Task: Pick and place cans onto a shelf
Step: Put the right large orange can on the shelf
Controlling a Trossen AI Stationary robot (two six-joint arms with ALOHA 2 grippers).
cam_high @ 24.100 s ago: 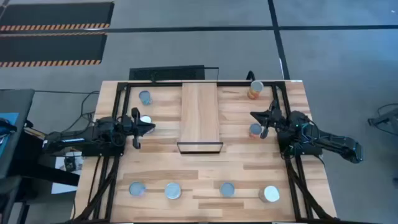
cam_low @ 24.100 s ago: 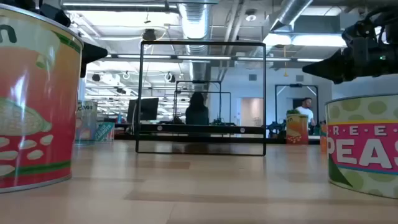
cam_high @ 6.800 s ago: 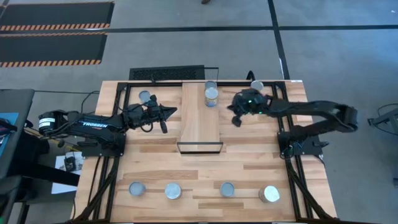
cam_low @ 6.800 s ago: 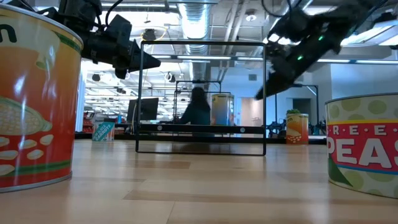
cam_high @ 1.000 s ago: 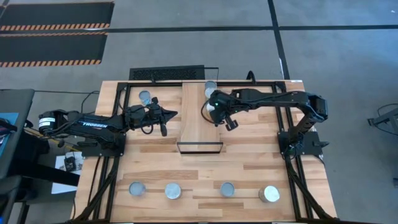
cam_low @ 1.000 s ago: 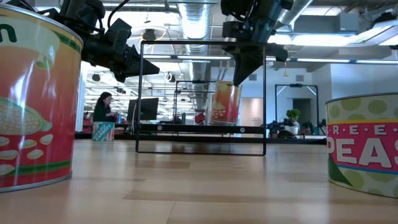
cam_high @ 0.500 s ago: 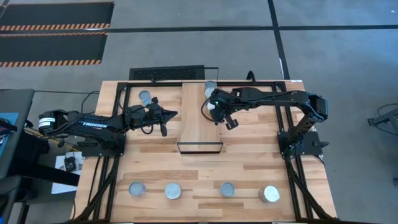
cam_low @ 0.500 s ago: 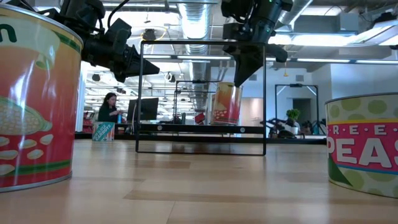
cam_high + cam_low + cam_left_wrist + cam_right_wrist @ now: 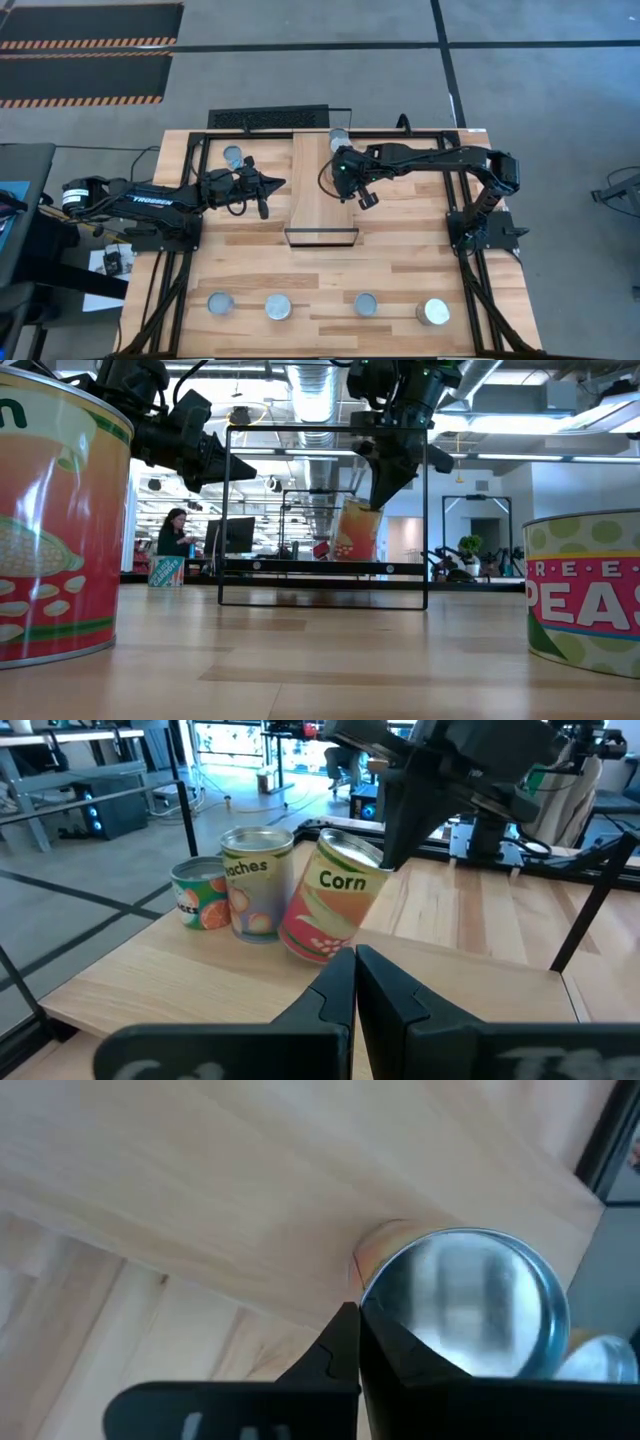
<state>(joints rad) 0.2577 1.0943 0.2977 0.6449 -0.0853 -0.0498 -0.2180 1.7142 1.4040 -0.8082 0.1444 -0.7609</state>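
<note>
Corn can (image 9: 330, 910) — red-and-yellow label (silver top) — tilts on the shelf (image 9: 322, 195).

Corn can (image 9: 328, 910) red-yellow label; shelf (image 9: 322, 190) pale wood.

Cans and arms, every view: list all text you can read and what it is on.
"Corn": tilted can on the shelf.
"Peaches": can beside it.
"PEAS": near can, low view.
"TROSSEN": left arm.
"n": big corn can, cut off.
Orange-fruit can, small far carton: unreadable.
</note>
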